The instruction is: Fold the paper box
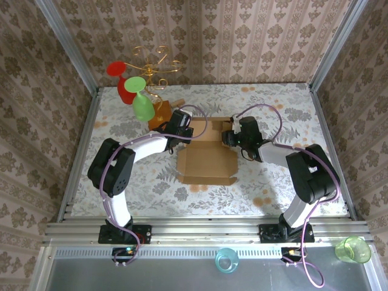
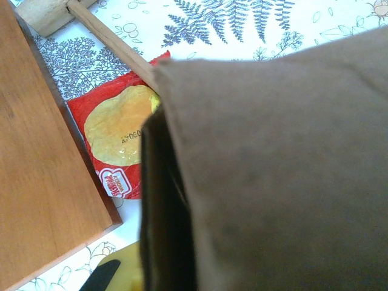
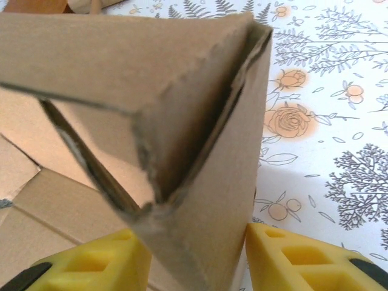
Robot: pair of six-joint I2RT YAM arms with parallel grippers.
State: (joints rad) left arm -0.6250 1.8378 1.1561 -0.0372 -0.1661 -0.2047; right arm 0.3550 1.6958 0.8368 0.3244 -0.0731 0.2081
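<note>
Standing half-folded, the paper box (image 1: pixel 206 159) looks light, stiff, creasing easily; the right gripper (image 3: pixel 197 254) straddles its corner wall, left jaws seemingly pinching the far flap.

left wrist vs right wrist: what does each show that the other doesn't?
Left wrist alone: a red snack packet lying beside a wooden board, plus a wooden mallet at the top. Right wrist alone: the right gripper, its yellow fingers either side of a raised cardboard wall, with a folded corner of flaps above. Both: the paper box close up, over the floral tablecloth.
</note>
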